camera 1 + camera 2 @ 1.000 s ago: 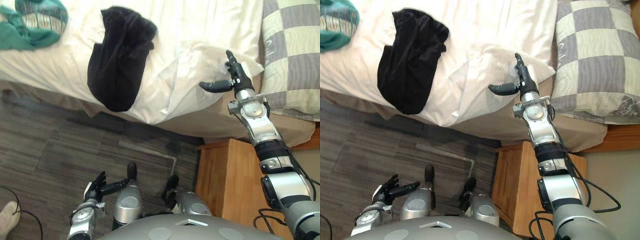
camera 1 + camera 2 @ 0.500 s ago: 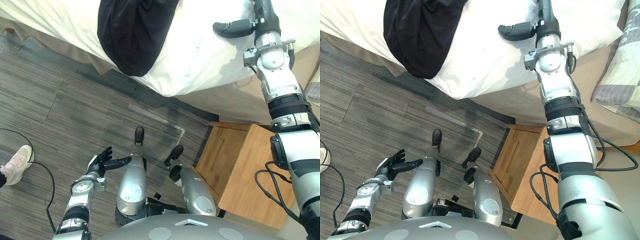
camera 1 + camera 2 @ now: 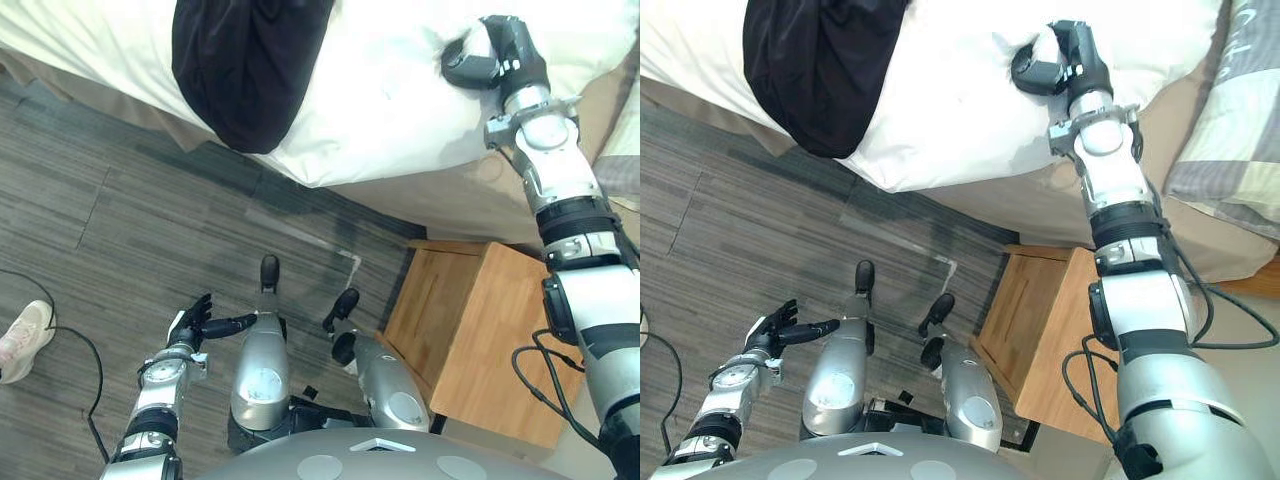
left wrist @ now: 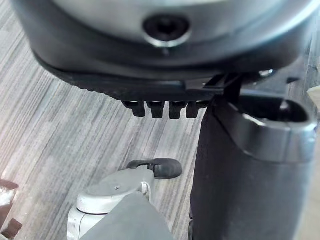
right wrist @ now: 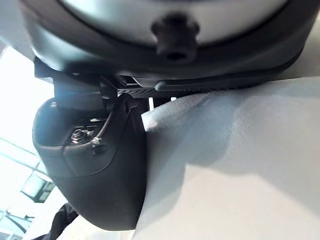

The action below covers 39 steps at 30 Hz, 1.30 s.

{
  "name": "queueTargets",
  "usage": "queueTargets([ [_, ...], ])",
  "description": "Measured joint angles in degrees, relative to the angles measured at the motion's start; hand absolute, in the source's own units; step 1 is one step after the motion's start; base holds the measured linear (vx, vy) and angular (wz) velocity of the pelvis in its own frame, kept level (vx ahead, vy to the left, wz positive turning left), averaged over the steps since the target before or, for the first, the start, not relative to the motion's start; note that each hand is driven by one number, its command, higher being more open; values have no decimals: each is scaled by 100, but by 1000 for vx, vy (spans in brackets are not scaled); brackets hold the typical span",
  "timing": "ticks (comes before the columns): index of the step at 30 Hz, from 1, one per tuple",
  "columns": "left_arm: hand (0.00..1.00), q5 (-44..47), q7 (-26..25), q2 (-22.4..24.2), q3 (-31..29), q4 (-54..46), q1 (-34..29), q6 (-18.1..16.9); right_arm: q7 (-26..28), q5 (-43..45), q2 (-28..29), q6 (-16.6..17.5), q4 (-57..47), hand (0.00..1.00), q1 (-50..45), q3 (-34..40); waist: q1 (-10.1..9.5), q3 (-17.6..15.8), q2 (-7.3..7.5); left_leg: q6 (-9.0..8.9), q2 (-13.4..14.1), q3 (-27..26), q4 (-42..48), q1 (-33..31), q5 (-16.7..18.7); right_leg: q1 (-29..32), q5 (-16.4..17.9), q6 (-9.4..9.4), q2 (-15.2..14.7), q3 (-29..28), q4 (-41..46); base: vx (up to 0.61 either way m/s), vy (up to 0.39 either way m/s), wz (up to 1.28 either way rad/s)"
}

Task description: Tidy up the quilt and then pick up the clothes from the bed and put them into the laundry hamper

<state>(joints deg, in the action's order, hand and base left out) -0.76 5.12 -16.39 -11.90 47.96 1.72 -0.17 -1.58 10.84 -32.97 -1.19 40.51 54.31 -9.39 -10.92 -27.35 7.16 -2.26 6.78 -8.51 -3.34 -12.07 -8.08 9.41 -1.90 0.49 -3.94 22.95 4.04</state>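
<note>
Bed [image 3: 450, 205] edge: right hand [image 3: 505, 62] fingers [image 3: 503, 30] curled round white quilt [image 3: 380, 100].

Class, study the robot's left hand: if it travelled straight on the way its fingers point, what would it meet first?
Probably the wooden floor. The left hand hangs open and low, and floorboards show past its fingers. Depth is unclear.

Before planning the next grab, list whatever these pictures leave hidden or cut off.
Black garment: upper part cut by the eye views' top edge.
Quilt: how much the right hand grips, hidden under its curled fingers.
Checked pillow: cut by the right edge.
</note>
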Motion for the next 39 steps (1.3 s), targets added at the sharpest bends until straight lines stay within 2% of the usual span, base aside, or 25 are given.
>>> queueTargets([
  [1, 100, -51, -32, -11, 6, 1, -5, 0, -7, 94, 51, 23, -124, 0, -160, 57, 2, -5, 33, -4, 7, -66, -32, 83, 2, -68, -8, 9, 6, -43, -39, 66, 21, -29],
  [4, 100, -193, -186, -73, 11, -10, -139, 40, -110, 142, 541, 122, -852, 0, -1069, 320, 76, 120, 277, -61, 25, -321, -138, 415, 59, -241, -40, 22, 19, -314, -140, 72, 30, -42],
  [5, 100, -202, -212, -102, 20, -9, -227, 57, -187, 142, 770, 176, -1083, 100, -1470, 385, 181, 219, 390, -77, 30, -406, -137, 495, 98, -285, -42, 25, 22, -397, -151, 93, 43, -31],
  [6, 100, -217, -214, -100, 38, -7, -262, 130, -225, 139, 1006, 214, -1340, 100, -1973, 532, 239, 299, 494, -89, -8, -475, -137, 599, 110, -348, -47, 34, 16, -464, -154, 86, 47, -25],
  [7, 100, -231, -214, -100, 43, -6, -274, 184, -249, 133, 1132, 221, -1453, 100, -2211, 617, 284, 335, 529, -105, -9, -514, -137, 666, 121, -410, -47, 34, 14, -476, -162, 81, 48, -13],
  [9, 100, -433, -202, -69, 178, -3, -426, 326, -396, 157, 1632, 316, -1704, 100, -3196, 833, 498, 620, 659, -120, -22, -612, -139, 880, 161, -615, -48, 40, 4, -602, -222, 67, 30, -12],
  [11, 100, -437, -173, 6, 311, 63, -494, 460, -426, 433, 1872, 393, -1790, 100, -3906, 1005, 574, 927, 645, -158, -21, -747, -142, 994, 213, -659, -44, 46, 6, -739, -222, 35, 36, -29],
  [14, 100, -437, -115, 191, 443, 162, -700, 562, -403, 645, 2205, 595, -1790, 100, -4714, 1256, 791, 1280, 462, -137, -23, -933, -174, 1222, 304, -780, -15, 112, 7, -929, -220, -8, 41, -33],
  [15, 100, -436, -93, 309, 486, 230, -761, 679, -377, 776, 2327, 776, -1789, 100, -5103, 1409, 874, 1450, 294, -129, -31, -1038, -179, 1332, 333, -852, 50, 223, -4, -1023, -220, -54, 51, -33],
  [16, 100, -436, -80, 365, 487, 242, -840, 701, -323, 878, 2405, 865, -1789, 100, -5256, 1503, 924, 1570, 187, -150, -33, -1098, -180, 1373, 379, -862, 84, 275, -6, -1081, -220, -43, 40, -28],
  [20, 100, -434, 115, 569, 485, 389, -950, 799, -38, 1254, 2503, 989, -1661, 100, -5818, 1756, 1042, 1866, -180, -163, -24, -1253, -182, 1523, 461, -983, 159, 416, 1, -1229, -302, 5, 14, -19],
  [25, 100, -422, 520, 641, 258, 401, -1175, 795, 120, 1939, 2720, 981, -1343, 100, -6505, 2674, 1300, 1992, -375, -174, -19, -1494, -182, 1627, 561, -1053, 135, 570, -2, -1452, -439, 57, -2, -23],
  [28, 100, -398, 718, 668, 49, 432, -1324, 791, 68, 2234, 2720, 988, -1709, 100, -6735, 3484, 1465, 2045, -441, -198, -38, -1746, -183, 1874, 694, -1181, 53, 597, -33, -1580, -432, 80, 21, -38],
  [29, 100, -386, 787, 688, -2, 435, -1385, 797, 54, 2361, 2718, 998, -2116, 0, -6912, 3750, 1504, 2107, -475, -215, -37, -1801, -183, 1935, 745, -1211, 60, 588, -35, -1593, -427, 91, -2, -14],
  [31, 100, -372, 844, 716, -48, 425, -1499, 797, 53, 2385, 2717, 1010, -2736, 0, -7020, 4064, 1602, 2217, -513, -223, -37, -1842, -183, 1956, 792, -1216, 65, 579, -41, -1592, -427, 93, -8, -10],
  [34, 100, -327, 936, 807, -174, 432, -1595, 877, 135, 2383, 2695, 1026, -3576, 0, -7039, 4281, 1612, 2410, -542, -243, -30, -1912, -183, 1978, 889, -1271, 56, 553, -57, -1573, -494, 94, -9, 0],
  [37, 100, -306, 938, 838, -194, 434, -1639, 951, 546, 2410, 2614, 1001, -3990, 0, -6780, 4026, 1597, 2469, -535, -224, -72, -1899, -180, 2119, 870, -1433, 78, 514, -96, -1527, -507, 68, 1, 8],
  [39, 100, -305, 942, 809, -56, 434, -1639, 965, 832, 2744, 2413, 837, -4067, 0, -6299, 3466, 1594, 2474, -561, -221, -114, -1837, -178, 2135, 867, -1476, 89, 505, -133, -1481, -507, -7, 3, 14],
])
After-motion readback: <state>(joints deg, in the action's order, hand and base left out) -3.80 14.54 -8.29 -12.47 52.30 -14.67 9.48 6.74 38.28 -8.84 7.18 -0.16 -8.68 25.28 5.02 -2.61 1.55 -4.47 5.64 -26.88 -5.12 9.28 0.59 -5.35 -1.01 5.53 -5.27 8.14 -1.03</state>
